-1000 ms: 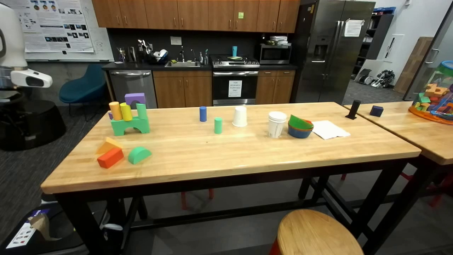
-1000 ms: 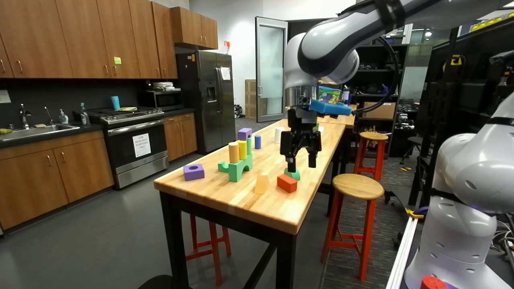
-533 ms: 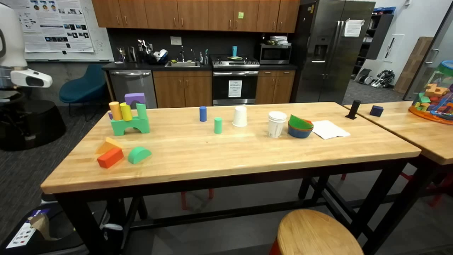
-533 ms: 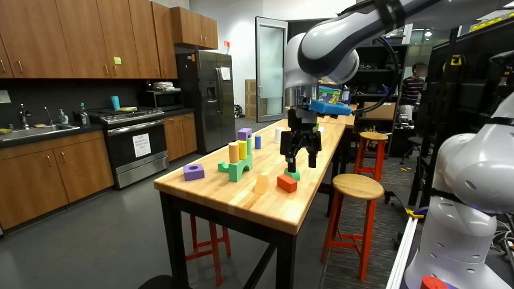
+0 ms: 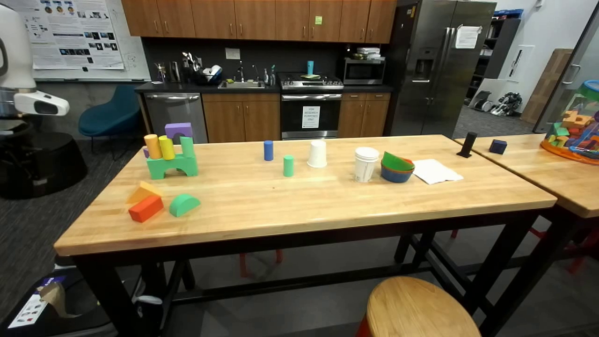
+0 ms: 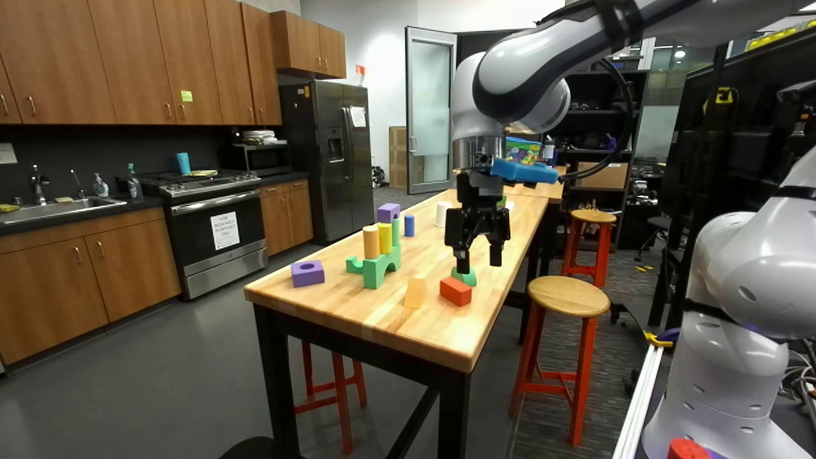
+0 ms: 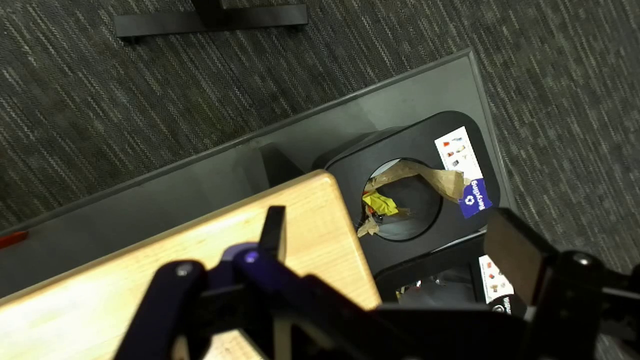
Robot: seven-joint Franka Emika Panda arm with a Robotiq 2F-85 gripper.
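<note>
My gripper [image 6: 479,260] hangs open with nothing between its fingers. In an exterior view it overlaps the green half-round block [image 6: 465,277] and sits just above the red block [image 6: 456,291] in the picture. From the wrist view, one of the fingers [image 7: 273,227] is over the table corner [image 7: 320,215], and the gap spans the recycling bin [image 7: 400,150]. Beside the red block lies an orange wedge [image 5: 143,191]. A green bridge block [image 5: 159,167] carries an orange cylinder [image 5: 152,146], a yellow cylinder [image 5: 167,147], a green upright block and a purple arch [image 5: 178,128].
Farther along the table stand a blue cylinder [image 5: 268,150], a green cylinder [image 5: 288,165], an upturned white cup [image 5: 317,154], stacked paper cups [image 5: 364,168], bowls [image 5: 396,176] and a white sheet [image 5: 435,171]. A purple block [image 6: 308,273] lies near the table's edge. Stools [image 6: 568,296] flank the table.
The arm, gripper and blocks have not moved. A person visible in the background half a second ago is out of view now.
</note>
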